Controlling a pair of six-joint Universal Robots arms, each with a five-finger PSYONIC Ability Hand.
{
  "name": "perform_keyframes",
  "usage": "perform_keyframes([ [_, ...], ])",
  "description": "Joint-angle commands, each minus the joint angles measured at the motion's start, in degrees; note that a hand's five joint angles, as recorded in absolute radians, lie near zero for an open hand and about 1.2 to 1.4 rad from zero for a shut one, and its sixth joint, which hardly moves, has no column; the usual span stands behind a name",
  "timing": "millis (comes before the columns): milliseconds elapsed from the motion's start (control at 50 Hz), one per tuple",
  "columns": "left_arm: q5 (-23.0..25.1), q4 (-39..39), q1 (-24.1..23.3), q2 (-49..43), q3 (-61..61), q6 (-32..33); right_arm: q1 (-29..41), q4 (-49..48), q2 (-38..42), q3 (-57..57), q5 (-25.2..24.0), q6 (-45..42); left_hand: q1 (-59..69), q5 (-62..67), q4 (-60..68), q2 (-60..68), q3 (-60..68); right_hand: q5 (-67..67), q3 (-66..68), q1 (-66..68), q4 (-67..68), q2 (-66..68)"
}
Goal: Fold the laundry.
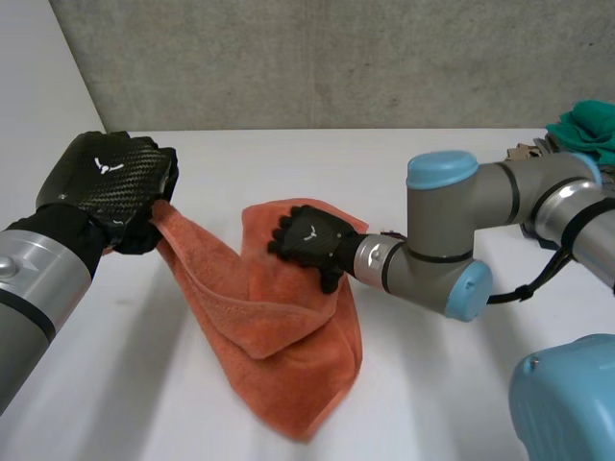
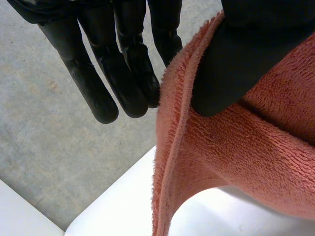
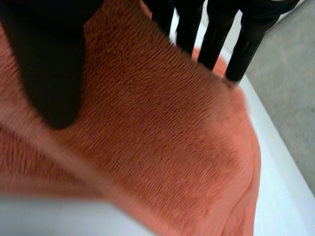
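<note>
An orange towel (image 1: 288,327) lies crumpled on the white table (image 1: 125,384), with one end lifted toward the far left. My left hand (image 1: 106,182) holds that raised end above the table. In the left wrist view its thumb (image 2: 241,59) presses the towel's edge (image 2: 172,147) against the hand, beside the straight fingers (image 2: 123,73). My right hand (image 1: 307,235) moves quickly over the far part of the towel, back facing up. In the right wrist view its fingers (image 3: 216,34) lie straight across the orange pile (image 3: 162,147), and the thumb (image 3: 54,64) stands apart from them.
A teal cloth (image 1: 588,130) lies on a small heap at the table's far right corner. A concrete wall runs behind the table. The right arm's elbow (image 1: 442,240) hangs over the table right of the towel. A light-blue robot part (image 1: 562,403) sits near right.
</note>
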Motion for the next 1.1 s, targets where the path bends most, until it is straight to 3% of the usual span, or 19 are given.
perform_keyframes([
  [20,0.07,0.22,0.41,-0.4,0.45,0.11,-0.06,-4.69,0.64,0.36,7.64,-0.1,12.87,15.26,11.26,11.31,11.5,59.29,59.62,59.16,59.61,59.57],
  [120,-0.28,0.4,0.67,-0.4,1.06,0.9,-0.85,-10.25,-7.43,4.48,14.59,6.22,12.87,15.26,11.26,11.31,11.5,59.41,59.75,59.29,59.74,59.69],
  [260,-0.37,0.22,2.43,0.57,1.76,2.92,-3.66,-8.77,-27.91,19.41,17.14,10.98,12.87,15.26,11.26,11.31,11.5,59.41,59.75,59.29,59.74,59.69],
  [460,-0.02,0.4,5.68,6.71,2.03,4.5,-13.07,13.37,-46.29,25.49,17.41,5.8,12.87,15.26,11.26,11.31,11.5,59.41,59.75,59.29,59.74,59.69],
  [600,0.33,0.84,6.21,3.32,0.8,4.68,-13.86,18.66,-47.18,29.09,17.5,-0.26,12.87,15.26,11.26,11.31,11.5,59.41,59.75,59.29,59.74,59.69],
  [740,-0.02,7.41,5.77,-12.68,8.43,5.64,-13.86,15.07,-35.59,23.4,19.51,-0.98,12.87,15.26,11.26,11.31,11.5,59.41,59.75,59.29,59.74,59.69],
  [820,-2.3,16.55,5.59,-21.47,21.08,8.89,-13.07,4.45,-29.87,14.09,24.17,0.87,12.87,15.26,11.26,11.31,11.5,59.41,59.75,59.29,59.74,59.69],
  [840,-4.39,20.23,5.51,-23.84,26.06,10.46,-13.07,-1.84,-28.99,11.37,26.18,2.0,12.87,15.26,11.26,11.31,11.5,59.41,59.75,59.29,59.74,59.69],
  [920,-9.23,28.41,4.89,-25.27,33.21,12.85,-13.07,-17.5,-29.85,10.29,28.39,4.64,12.87,15.26,11.26,11.31,11.5,59.41,59.75,59.29,59.74,59.69],
  [980,-9.95,30.11,4.1,-25.27,33.32,13.03,-13.07,-19.75,-32.31,12.39,27.7,4.65,12.87,15.26,11.26,11.31,11.5,59.41,59.75,59.29,59.74,59.69],
  [1100,-9.6,27.38,1.47,-18.95,19.89,12.76,-14.12,-8.96,-38.38,19.07,19.18,4.56,12.87,15.26,11.26,11.31,11.5,59.41,59.75,59.29,59.74,59.69],
])
